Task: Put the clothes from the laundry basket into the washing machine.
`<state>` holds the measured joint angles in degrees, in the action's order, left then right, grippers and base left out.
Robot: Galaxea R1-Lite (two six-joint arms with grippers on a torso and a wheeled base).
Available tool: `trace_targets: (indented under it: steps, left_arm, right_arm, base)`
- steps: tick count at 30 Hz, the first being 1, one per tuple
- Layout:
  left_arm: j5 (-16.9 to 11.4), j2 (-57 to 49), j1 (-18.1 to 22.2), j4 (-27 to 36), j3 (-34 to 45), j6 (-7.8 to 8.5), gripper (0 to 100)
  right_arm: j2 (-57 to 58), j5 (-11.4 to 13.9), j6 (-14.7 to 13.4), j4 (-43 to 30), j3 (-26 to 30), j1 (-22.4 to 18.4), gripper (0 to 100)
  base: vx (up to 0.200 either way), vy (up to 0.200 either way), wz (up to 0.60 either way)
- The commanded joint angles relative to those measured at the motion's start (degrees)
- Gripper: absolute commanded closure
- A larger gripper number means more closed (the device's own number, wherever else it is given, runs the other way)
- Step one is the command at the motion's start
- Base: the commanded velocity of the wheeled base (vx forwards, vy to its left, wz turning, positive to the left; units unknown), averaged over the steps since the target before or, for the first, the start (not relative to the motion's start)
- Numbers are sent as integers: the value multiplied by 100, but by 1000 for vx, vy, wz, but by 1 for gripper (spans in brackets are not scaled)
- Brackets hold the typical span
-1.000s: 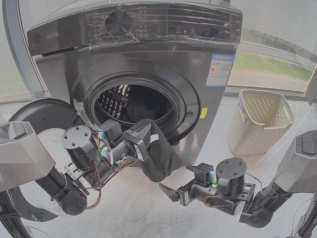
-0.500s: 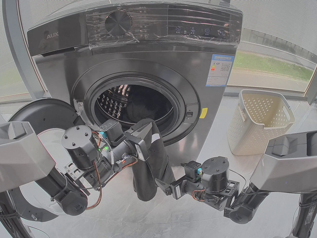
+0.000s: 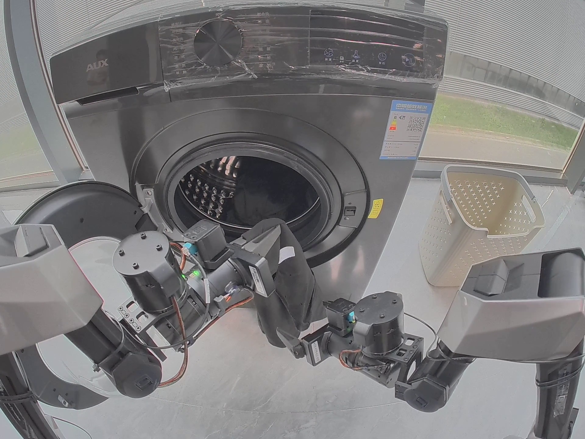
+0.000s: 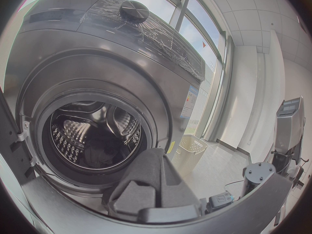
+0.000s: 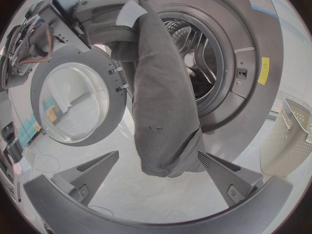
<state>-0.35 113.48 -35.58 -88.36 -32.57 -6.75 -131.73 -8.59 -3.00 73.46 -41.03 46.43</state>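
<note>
- L gripper [image 3: 272, 239] is clenched on the top of a dark garment [image 3: 294, 291], right in front of the washing machine [image 3: 256, 108] opening, at its near lower rim.
- Garment hangs straight down from that grip, bunched up, w/ a pale tag [image 3: 285, 254] just beside the L gripper.
- R gripper [image 3: 285, 341] sits low and near, at the garment's bottom end, fingers [image 5: 100, 166] spread wide apart.
- R wrist view: bottom of the cloth dangles between the two fingers. It may brush one pad, but that's hard to tell.
- Machine door [image 3: 79, 211] is swung fully open to the left.
- More dark clothes [image 3: 268, 193] lie inside the drum, towards the far side.
- Cream laundry basket [image 3: 481, 227] stands on the floor [image 3: 244, 385] to the right of the machine, well apart from both grippers.
</note>
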Motion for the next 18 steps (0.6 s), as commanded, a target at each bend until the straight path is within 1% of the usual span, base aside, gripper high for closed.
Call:
trace_targets:
  steps: [1,2,6,15,18]
  left_arm:
    - [0,-19,-1,-6,14,-1,100]
    - [0,-28,-10,-6,41,-1,100]
    - [0,-37,-19,-6,49,-1,100]
    - [0,7,-10,-41,76,7,100]
    - [0,7,-10,-41,76,7,100]
  right_arm:
    - [-265,-63,1,-25,-291,-196,0]
    - [-274,-63,10,-34,-353,-337,0]
    - [-195,-63,19,-25,-326,-565,0]
    - [578,-63,27,-51,157,-820,0]
    - [684,-63,36,-51,219,-847,0]
  base:
    - [0,0,0]
    - [0,0,0]
    - [0,0,0]
    - [0,0,0]
    - [0,0,0]
